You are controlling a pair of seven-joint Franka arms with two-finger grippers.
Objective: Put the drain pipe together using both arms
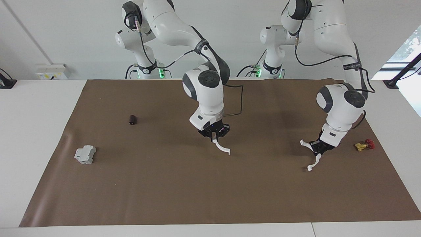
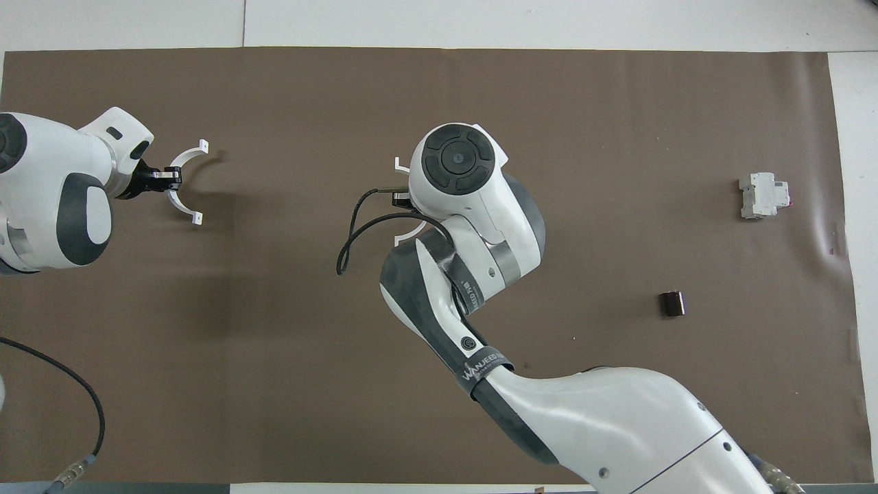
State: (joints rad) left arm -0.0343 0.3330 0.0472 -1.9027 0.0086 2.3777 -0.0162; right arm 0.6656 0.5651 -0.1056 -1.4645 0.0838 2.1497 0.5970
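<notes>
A brown mat [image 1: 210, 197] covers most of the white table [image 1: 33, 131]. A grey boxy block [image 1: 85, 154] lies near the mat's edge at the right arm's end. A small dark cylinder [image 1: 132, 119] lies on its side nearer the robots than the block and further in from that edge. At the left arm's end, a small red-and-yellow valve [image 1: 364, 145] rests close to the mat's edge. A wall socket box [image 1: 52, 71] sits at the table's back edge.

A white table [image 1: 39, 108] under a brown mat [image 1: 210, 191] stands against a white wall [image 1: 56, 33].
</notes>
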